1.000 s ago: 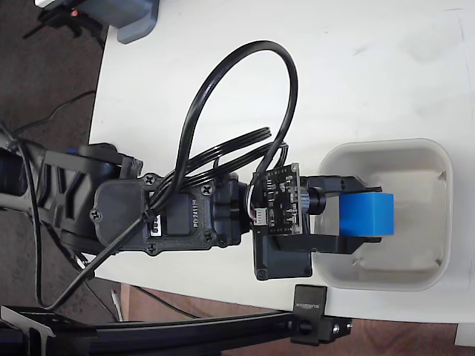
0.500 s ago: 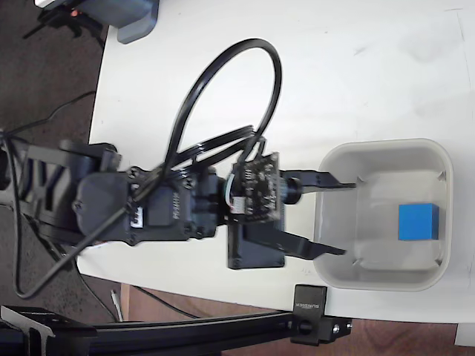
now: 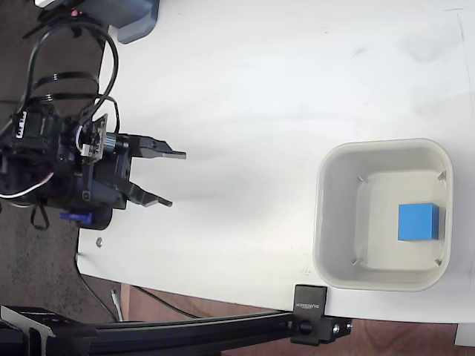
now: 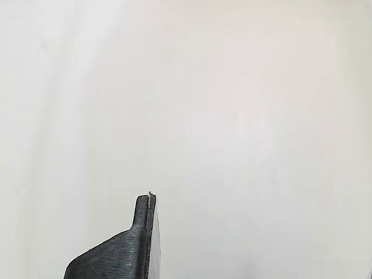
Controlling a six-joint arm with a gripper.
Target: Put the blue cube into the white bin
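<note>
blue cube point(image 3: 416, 222) rests in white bin point(image 3: 384, 214); likely light, rigid, best pinched on opposite flat faces. gripper point(image 3: 177, 178) parted, empty, well apart.

we see even, bright light in the fixed view; the table point(image 3: 297, 89) is nearly washed out, with soft shadows by the gripper point(image 3: 172, 178) and inside the white bin point(image 3: 382, 148). the wrist view is pale, hazy and low in contrast.
</note>
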